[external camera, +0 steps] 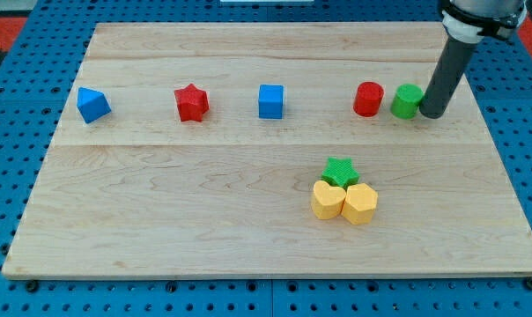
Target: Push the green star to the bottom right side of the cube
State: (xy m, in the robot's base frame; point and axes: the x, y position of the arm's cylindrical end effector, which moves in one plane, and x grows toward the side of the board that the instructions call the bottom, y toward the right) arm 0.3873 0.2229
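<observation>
Camera view: my tip [431,114] rests against the green cylinder [407,101] at the desk's [160,220] upper right. There is no gripper, nothing held. The green star [340,171] touches two yellow blocks [344,202], below and right of the blue cube [270,101]. No readable writing.

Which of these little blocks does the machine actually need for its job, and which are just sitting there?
Needed: green star; blue cube; my tip, now beside the green cylinder.

Lying about: blue wedge; red star; red cylinder; two yellow blocks.
</observation>
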